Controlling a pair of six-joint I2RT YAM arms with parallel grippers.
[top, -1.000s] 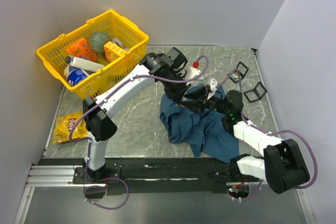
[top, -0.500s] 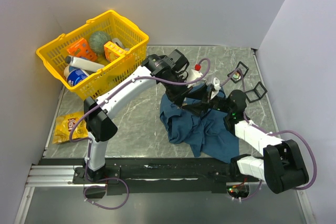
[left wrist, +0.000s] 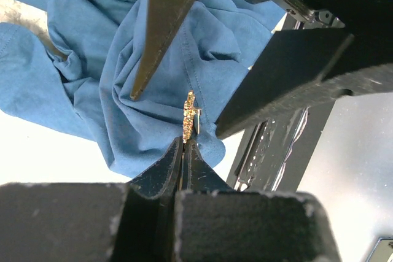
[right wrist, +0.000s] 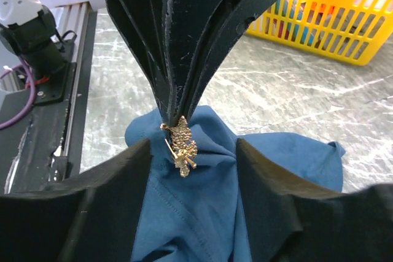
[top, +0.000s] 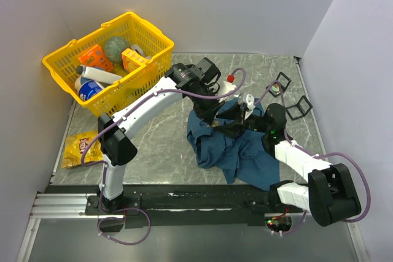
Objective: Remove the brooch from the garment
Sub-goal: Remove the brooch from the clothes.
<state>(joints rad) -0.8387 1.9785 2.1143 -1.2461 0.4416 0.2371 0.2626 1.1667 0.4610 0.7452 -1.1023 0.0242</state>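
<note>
The dark blue garment (top: pixel 233 148) lies crumpled on the table below the grippers. A small gold brooch (right wrist: pixel 182 145) is held in the air above the garment; it also shows in the left wrist view (left wrist: pixel 190 115). My left gripper (left wrist: pixel 184 142) is shut on the brooch's top end, reaching down from above (right wrist: pixel 175 115). My right gripper (right wrist: pixel 191 145) is open. Its fingers (right wrist: pixel 123 182) stand on either side of the brooch, above the cloth. In the top view both grippers meet over the garment (top: pixel 236 121), and the brooch shows between them.
A yellow basket (top: pixel 61 65) with several items stands at the back left. A yellow snack bag (top: pixel 80 148) lies at the left edge. Two black square clips (top: pixel 299 108) lie at the back right. A red and white part of the robot's wrist shows behind the grippers.
Both grippers have stayed together over the garment and shifted only slightly. The left gripper's hold on the brooch is unchanged.
</note>
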